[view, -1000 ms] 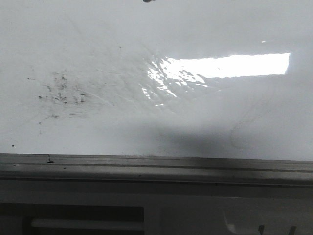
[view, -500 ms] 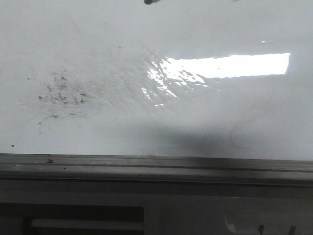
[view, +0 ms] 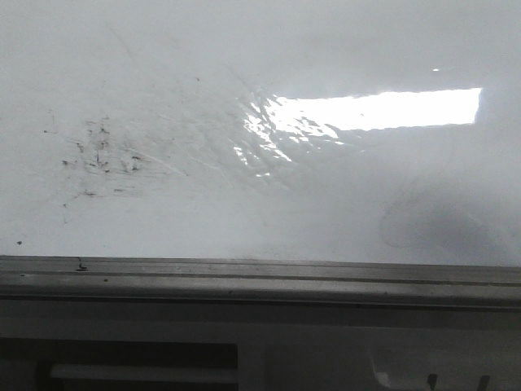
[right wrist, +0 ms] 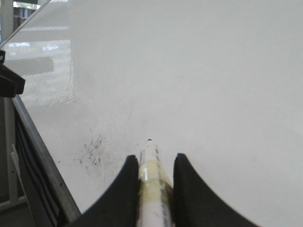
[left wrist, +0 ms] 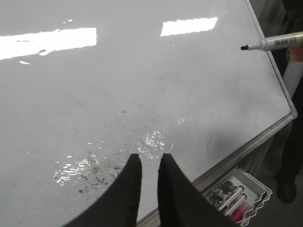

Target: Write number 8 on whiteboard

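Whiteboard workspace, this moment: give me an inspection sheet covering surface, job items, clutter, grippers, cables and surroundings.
Surface: whiteboard glossy white, faint scratches, a bright glare patch, grey edge rail along the near side.
Job's things: marker, uncapped, black tip clear of the board in the left wrist view; no number 8 drawn yet.
Clutter: black ink specks on the board's left part.
Grippers: right gripper shut on the marker; left gripper empty, fingers nearly together, above the board.
Cables: nothing seen.
Surroundings: white tray holding pens beyond the board's edge.
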Robot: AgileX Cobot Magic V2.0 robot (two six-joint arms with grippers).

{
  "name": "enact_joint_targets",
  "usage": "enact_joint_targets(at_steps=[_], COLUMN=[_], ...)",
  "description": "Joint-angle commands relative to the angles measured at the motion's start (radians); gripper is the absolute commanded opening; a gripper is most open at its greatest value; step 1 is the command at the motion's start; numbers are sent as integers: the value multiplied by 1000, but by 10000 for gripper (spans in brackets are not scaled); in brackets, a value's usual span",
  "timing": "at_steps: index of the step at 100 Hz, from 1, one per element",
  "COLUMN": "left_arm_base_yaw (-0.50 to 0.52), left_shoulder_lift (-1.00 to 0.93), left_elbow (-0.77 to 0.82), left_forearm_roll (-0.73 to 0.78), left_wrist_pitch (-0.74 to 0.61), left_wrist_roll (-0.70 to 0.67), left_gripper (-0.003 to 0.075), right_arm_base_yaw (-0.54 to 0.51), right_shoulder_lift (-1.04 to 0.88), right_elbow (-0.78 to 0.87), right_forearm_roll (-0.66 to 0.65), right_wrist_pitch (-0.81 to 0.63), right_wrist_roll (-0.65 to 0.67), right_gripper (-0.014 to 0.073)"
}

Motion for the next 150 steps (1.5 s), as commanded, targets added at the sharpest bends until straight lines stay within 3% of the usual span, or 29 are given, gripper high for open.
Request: enact_joint_targets(at_steps=[1,26,49,102,150], left_arm_base_yaw=[4,4,4,4,4], left_shoulder_lift=[5,5,5,5,5], left_elbow=[-24,-24,-24,-24,-24], left_forearm_roll=[-16,-16,-16,-16,-35], left_wrist_pitch=[-66,-66,-66,-66,-66], left_wrist_roll=[-12,-12,-12,-12,-12], left_gripper=[58,58,58,58,58], right_arm_base_yaw=[-18,-36,-36,-36,-43], right_shoulder_lift=[-13,-15,-7,145,237], right_elbow=[-26,-25,-25,-54,-54], right_forearm_roll=[-163,-204,-269,-291,-291], right_wrist_pitch=[-50,-30,88,-37,-46], right_wrist_roll=[155,171,167,167,167], right_gripper=[-63,-63,-63,-63,-60])
